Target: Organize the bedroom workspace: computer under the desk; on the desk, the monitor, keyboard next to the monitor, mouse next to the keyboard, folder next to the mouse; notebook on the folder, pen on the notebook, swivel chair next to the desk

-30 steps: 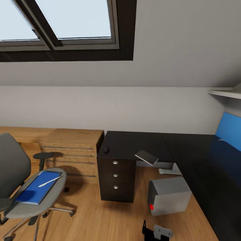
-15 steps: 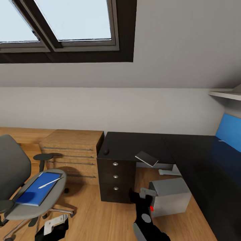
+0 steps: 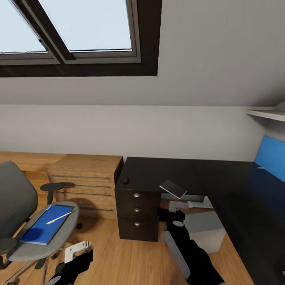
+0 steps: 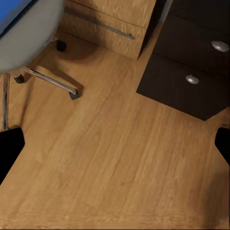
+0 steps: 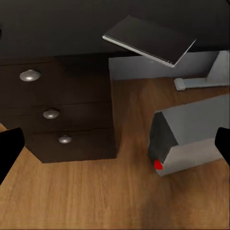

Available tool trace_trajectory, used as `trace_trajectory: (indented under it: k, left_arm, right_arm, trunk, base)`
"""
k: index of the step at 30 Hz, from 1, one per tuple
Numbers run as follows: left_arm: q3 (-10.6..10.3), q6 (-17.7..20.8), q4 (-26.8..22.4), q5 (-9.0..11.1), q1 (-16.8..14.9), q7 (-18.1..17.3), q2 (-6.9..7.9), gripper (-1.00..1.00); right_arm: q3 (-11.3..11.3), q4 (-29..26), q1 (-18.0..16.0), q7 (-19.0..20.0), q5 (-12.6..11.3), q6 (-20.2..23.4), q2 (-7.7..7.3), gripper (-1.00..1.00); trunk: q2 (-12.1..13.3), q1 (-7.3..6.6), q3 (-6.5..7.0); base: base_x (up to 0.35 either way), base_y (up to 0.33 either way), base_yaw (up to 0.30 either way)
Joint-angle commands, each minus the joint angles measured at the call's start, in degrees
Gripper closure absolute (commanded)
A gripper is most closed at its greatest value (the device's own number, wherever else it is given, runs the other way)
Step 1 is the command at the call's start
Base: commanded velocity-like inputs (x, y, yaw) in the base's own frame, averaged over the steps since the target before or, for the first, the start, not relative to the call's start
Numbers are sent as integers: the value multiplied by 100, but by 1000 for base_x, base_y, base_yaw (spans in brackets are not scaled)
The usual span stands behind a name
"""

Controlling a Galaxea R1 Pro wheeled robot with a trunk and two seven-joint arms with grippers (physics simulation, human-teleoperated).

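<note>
The small grey tower computer point(image 5: 191, 139) looks heavy and boxy, so we'd grab its side edges; right gripper point(image 3: 177, 209) gapes wide, empty.

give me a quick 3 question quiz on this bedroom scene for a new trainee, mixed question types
1. True or false: the pen lies on the folder, which rests on the swivel chair seat.

2. Multiple choice: where is the mouse?
A. on the wooden floor
B. on the desk top, above the black drawers
C. on the light wooden cabinet

3. Fill in the blank: the computer stands on the floor and shows a round ____ button on its dark front.

Key
1. True
2. B
3. red
</note>
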Motion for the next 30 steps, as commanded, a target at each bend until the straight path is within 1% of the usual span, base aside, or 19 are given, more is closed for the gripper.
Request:
trace_trajectory:
  k: [1, 2, 3, 4, 6, 9, 10, 11, 12, 15, 16, 18, 19, 22, 26, 30]
  left_arm:
    - [3, 10, 100, 74, -10, 39, 1, -100]
    - [9, -28, 296, 96, -29, 44, 39, -100]
    - [11, -111, 486, 130, -54, 41, 175, -100]
    - [6, -126, 510, 135, -58, 40, 202, -100]
    - [0, -147, 545, 143, -63, 38, 239, -100]
    - [-2, -170, 527, 150, -68, 37, 282, -100]
    - [4, -175, 456, 152, -69, 39, 293, -100]
    - [21, -182, 199, 153, -71, 40, 314, -100]
    - [25, -181, 159, 153, -71, 41, 320, -100]
    - [29, -183, 123, 154, -71, 40, 325, -100]
    - [30, -183, 105, 155, -72, 38, 327, -100]
    - [31, -183, 88, 155, -72, 36, 328, -100]
    - [31, -184, 74, 155, -72, 35, 329, -100]
    - [34, -181, 4, 155, -70, 34, 330, -100]
    - [38, -178, -39, 155, -67, 34, 330, -100]
    - [40, -173, -63, 156, -69, 34, 330, -100]
  right_arm:
    - [-14, -30, -6, -50, -47, 35, -30, -100]
    - [-52, -151, -4, -60, -52, 60, -68, -100]
    - [-89, -382, 8, -80, -47, 72, -107, -100]
    - [-92, -416, 10, -85, -43, 71, -111, -100]
    - [-95, -465, 14, -100, -37, 71, -117, -100]
    - [-41, -510, 22, -308, -30, 65, -106, -100]
    - [22, -518, 24, -423, -30, 61, -101, -100]
    - [263, -442, 27, -586, -38, 54, -93, -100]
    - [354, -347, 28, -602, -37, 51, -91, -100]
    - [517, -236, 28, -613, -36, 48, -92, -100]
    - [650, -196, 28, -616, -36, 47, -92, -100]
    - [780, -170, 28, -620, -35, 45, -92, -100]
    - [903, -145, 28, -622, -35, 42, -92, -100]
    - [1087, -98, 29, -619, -35, 35, -88, -100]
    - [1116, -147, 29, -616, -41, 18, -107, -100]
    - [1126, -541, 29, -627, -58, -76, -129, -100]
  trunk:
    - [36, -22, 12]
    - [76, -44, 30]
    - [116, -65, 48]
    - [156, -87, 66]
    - [156, -87, 66]
    - [156, -87, 64]
    - [156, -87, 63]
    - [156, -87, 60]
    - [156, -87, 56]
    - [156, -87, 50]
    - [156, -87, 49]
    - [156, -87, 48]
    - [156, -87, 47]
    - [156, -87, 47]
    - [156, -87, 46]
    - [156, -87, 46]
  base:
    - [0, 0, 0]
    - [0, 0, 0]
    - [0, 0, 6]
    - [0, 0, 21]
    - [0, 0, 63]
    - [0, 0, 164]
    - [0, 0, 212]
    - [11, 0, 233]
    - [75, 0, 182]
    - [157, 0, 118]
    - [240, 0, 60]
    - [263, 0, 43]
    - [289, 0, 24]
    - [306, 0, 13]
    - [320, 0, 3]
    - [323, 0, 1]
